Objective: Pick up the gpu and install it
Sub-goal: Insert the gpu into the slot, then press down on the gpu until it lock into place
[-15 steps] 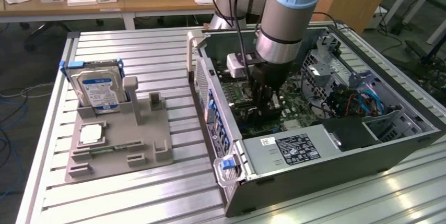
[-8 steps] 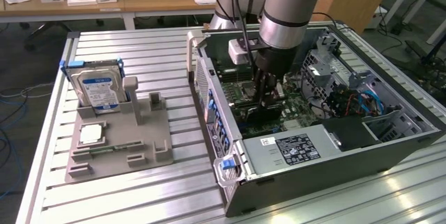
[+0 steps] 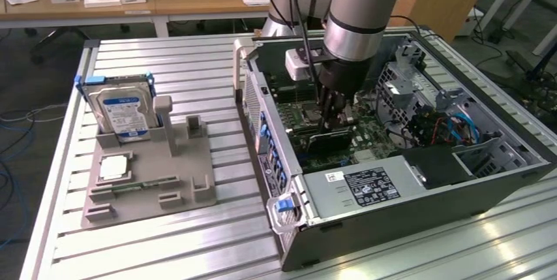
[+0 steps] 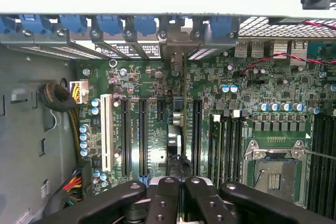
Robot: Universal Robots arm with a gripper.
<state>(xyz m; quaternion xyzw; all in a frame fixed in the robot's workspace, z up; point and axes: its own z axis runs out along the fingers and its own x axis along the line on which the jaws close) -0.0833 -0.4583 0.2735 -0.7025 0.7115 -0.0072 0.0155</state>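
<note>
The gpu (image 3: 329, 141) stands on edge inside the open computer case (image 3: 287, 228), over the motherboard's expansion slots. In the wrist view the gpu (image 4: 176, 135) is a thin dark strip running from its metal bracket at the case's rear wall toward the fingers. My gripper (image 3: 334, 125) reaches straight down into the case and sits right on the card's upper edge. The gripper (image 4: 179, 182) is shut, its two black fingers (image 4: 167, 195) pressed close together over that edge. Whether the edge is pinched between them I cannot tell.
Beside the case, on the exterior view's left, a grey fixture (image 3: 148, 182) holds an upright hard drive (image 3: 124, 111) and a small processor chip (image 3: 114, 168). Inside the case are the power supply (image 3: 366, 185), drive cages and cables (image 3: 452, 126). A CPU socket (image 4: 275, 174) and a cable bundle (image 4: 58, 100) flank the slots.
</note>
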